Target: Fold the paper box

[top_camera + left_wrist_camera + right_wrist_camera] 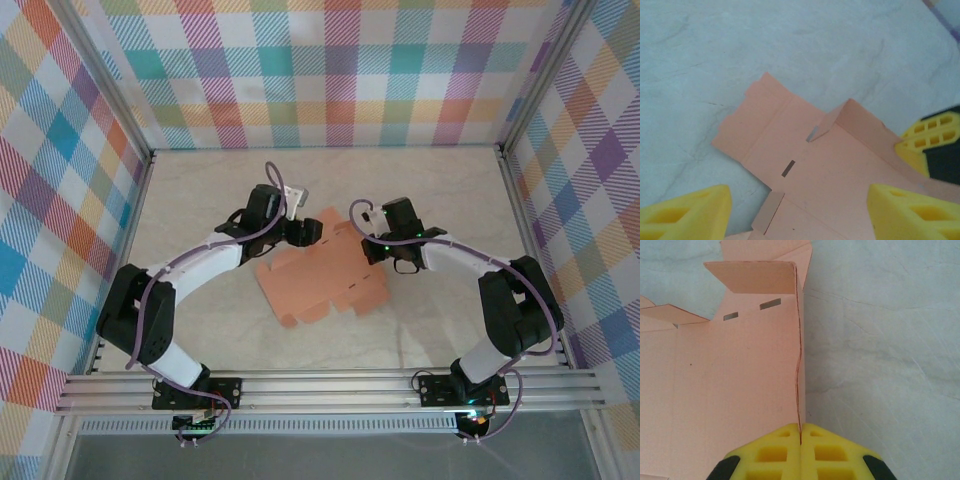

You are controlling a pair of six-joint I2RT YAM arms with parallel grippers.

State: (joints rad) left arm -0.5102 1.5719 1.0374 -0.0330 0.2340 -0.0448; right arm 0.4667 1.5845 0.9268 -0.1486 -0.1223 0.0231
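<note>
The paper box (318, 272) is lying as a flat die-cut sheet mid-surface between the 2 arms, rotated at an angle, salmon-orange, with tabs sticking out along its near edge. The surface (200, 200) is pale and marble-looking, with plaid walls (330, 70) standing around it. The left gripper (305, 232) is hovering at the sheet's far-left corner. In the left wrist view the left gripper (800, 192) is showing its 2 yellow fingers (687, 212) spread wide with the paper box (830, 175) lying under the gap, and nothing is sitting pinched between them. The fingers are not touching the card. That view is also showing 2 narrow slots (788, 168) cut in the sheet and a small flap (827, 125) standing up next to a raised side panel (865, 125). The right gripper (927, 142) is sitting partway along that panel. From the top, the right gripper (372, 250) is sitting at the sheet's right edge. In the right wrist view the right gripper (800, 427) is pressing its fingers together on the thin edge of the paper box (730, 380), pinching a side panel that is standing upright and showing edge-on. 2 slots (770, 304) are showing near the far end and a flap (752, 276) is leaning over them. Bare surface (880, 340) is lying right of the pinched panel.
</note>
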